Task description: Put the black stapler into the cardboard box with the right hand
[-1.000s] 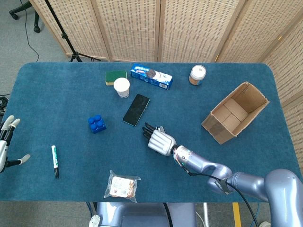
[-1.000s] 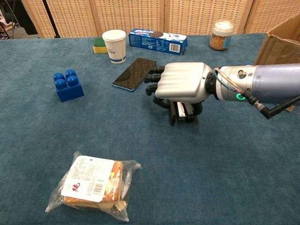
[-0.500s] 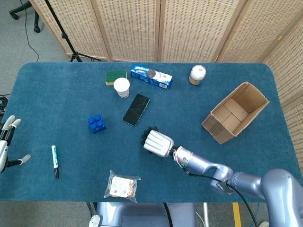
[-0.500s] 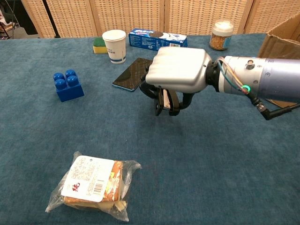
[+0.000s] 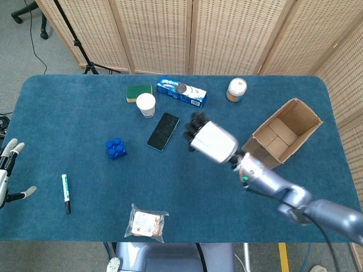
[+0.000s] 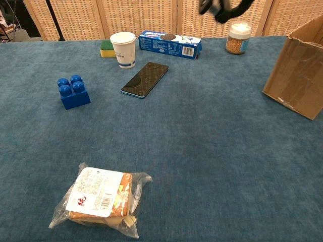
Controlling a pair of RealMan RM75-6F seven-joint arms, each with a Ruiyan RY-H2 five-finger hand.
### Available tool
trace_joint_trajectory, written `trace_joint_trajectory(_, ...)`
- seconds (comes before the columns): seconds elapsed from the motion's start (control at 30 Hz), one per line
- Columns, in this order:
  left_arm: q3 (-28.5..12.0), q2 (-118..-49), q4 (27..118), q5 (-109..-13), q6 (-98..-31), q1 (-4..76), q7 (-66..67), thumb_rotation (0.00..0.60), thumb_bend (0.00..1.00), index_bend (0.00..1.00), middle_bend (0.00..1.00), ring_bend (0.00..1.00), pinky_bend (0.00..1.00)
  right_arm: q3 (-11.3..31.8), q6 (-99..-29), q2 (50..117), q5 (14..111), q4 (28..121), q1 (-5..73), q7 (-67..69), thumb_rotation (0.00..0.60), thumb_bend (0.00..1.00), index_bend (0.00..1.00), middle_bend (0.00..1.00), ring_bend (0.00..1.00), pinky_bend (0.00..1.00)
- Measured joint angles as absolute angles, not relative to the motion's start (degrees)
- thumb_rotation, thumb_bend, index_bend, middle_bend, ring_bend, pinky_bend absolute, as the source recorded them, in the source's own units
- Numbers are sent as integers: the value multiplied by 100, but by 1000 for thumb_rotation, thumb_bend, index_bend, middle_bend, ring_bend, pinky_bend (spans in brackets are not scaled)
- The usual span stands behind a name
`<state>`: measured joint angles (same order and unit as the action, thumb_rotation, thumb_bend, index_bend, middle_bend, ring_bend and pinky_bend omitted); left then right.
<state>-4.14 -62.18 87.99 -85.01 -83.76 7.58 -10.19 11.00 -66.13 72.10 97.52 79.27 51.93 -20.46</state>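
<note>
My right hand [image 5: 211,140] is lifted high above the middle of the blue table and looks blurred. Its dark fingers [image 5: 194,123] are curled around the black stapler, which the hand almost wholly hides. In the chest view only those curled fingers [image 6: 224,6] and a dark blur show at the top edge. The open cardboard box [image 5: 282,134] stands upright just right of the hand, its brown wall [image 6: 297,75] at the right edge of the chest view. My left hand [image 5: 8,170] rests at the far left edge, fingers spread and empty.
A phone [image 5: 163,131], blue block [image 5: 115,148], paper cup [image 5: 146,105], cookie box [image 5: 181,92], green sponge [image 5: 138,92] and jar [image 5: 236,89] sit toward the back. A marker [image 5: 66,193] and a bagged snack [image 5: 147,221] lie near the front.
My right hand closed on the stapler at the table, then rose with it and swung back and right toward the box. It has left most of the chest view.
</note>
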Motion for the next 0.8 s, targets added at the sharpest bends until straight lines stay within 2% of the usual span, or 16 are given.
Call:
trace_joint_trajectory(0.13,-377,-6078,8948,-8534,-8382,722,-1120,600,0,0,0,0,0,1081,-6756,6571,9408,7819,4687,-1891,600,672,687,571,395,445)
trace_joint_trajectory(0.27,-364,-6008,9054,-8545,-8374,715,-1088,600,0,0,0,0,0,880,-6859,6374,9218,7436,4249,-1548,600,672,686,571,395,445)
trace_joint_trajectory(0.47,-369,-5997,9109,-8514,-8307,745,-999,600,0,0,0,0,0,583,-6845,6488,9070,6909,3879,-1129,600,672,686,571,395,445)
trace_joint_trajectory(0.63,-373,-6011,9128,-8493,-8254,776,-929,600,0,0,0,0,0,534,-6731,6740,8997,6583,3843,-1025,600,672,687,571,396,445)
trace_joint_trajectory(0.8,-377,-6010,9131,-8455,-8219,787,-927,600,0,0,0,0,0,579,-6283,6870,8770,6446,3944,-1198,600,672,687,565,397,445)
